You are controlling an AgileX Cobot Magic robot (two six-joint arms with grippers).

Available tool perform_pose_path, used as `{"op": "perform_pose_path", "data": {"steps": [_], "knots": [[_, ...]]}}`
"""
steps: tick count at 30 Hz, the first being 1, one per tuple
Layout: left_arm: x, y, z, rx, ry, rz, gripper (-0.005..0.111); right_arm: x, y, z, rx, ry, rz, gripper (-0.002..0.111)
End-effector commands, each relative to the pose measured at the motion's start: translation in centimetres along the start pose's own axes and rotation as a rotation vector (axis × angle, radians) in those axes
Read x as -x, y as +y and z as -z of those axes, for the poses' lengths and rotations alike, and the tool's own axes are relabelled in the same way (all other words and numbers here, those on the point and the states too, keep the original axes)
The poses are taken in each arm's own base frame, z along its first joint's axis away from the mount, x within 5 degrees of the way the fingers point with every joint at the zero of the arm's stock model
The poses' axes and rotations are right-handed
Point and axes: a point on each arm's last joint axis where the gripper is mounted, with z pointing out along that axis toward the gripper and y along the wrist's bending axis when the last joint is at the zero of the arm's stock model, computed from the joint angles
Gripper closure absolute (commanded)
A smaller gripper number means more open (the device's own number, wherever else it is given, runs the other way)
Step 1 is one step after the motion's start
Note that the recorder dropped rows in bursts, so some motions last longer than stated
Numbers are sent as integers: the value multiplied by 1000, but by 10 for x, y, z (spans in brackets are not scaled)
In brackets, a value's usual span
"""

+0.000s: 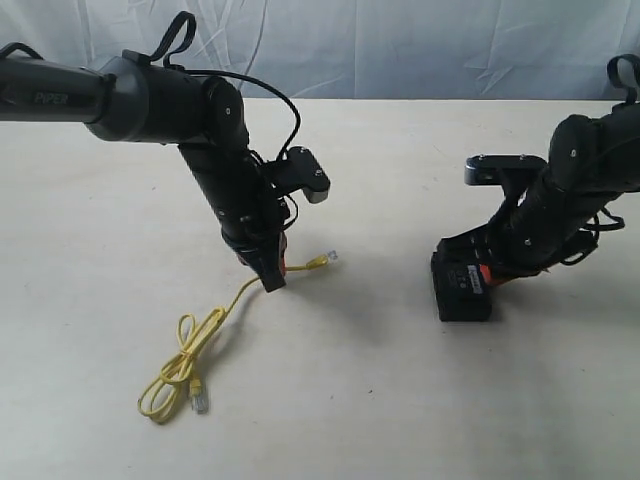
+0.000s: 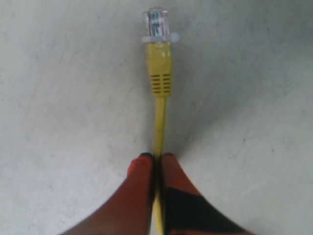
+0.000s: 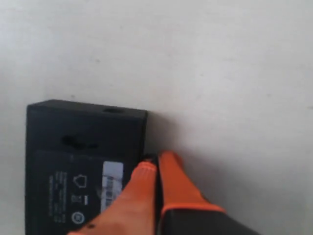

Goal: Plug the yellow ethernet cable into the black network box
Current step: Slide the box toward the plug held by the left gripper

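The yellow ethernet cable [image 1: 212,328] lies partly looped on the table, with one clear plug [image 1: 200,402] at the near end. My left gripper [image 1: 272,281] is shut on the cord a short way behind the other plug [image 1: 331,257], which points right toward the black network box [image 1: 458,292]. In the left wrist view the cord [image 2: 160,115] runs out from between the shut fingers [image 2: 156,156] to the clear plug [image 2: 155,22]. My right gripper [image 1: 484,275] is shut, its tips [image 3: 156,159] at the box's [image 3: 83,132] side edge, one finger over the labelled top [image 3: 112,182].
The cream table [image 1: 380,400] carries only the cable and box. A white cloth backdrop [image 1: 400,45] hangs behind. A gap of bare table separates the raised plug from the box. A dark port recess [image 3: 113,110] shows on the box's far face.
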Motion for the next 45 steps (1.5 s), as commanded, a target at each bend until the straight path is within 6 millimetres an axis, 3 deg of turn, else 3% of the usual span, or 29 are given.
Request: {"op": "perform_pose_path", "data": {"steps": [1,18,30,45], "knots": [[-1,-2,1,-10,0,2,107,3,6,-4,81,-34,33,109],[5,-17,2,-151,-55,-114,107,0,12,-11,152,1,23,109],[28,-51,-8,-147,-66,-242,107,-1,13,-11,160,13,18,109],[33,-55,-8,-147,-28,-65,107,-2,26,-12,174,11,50,109]]}}
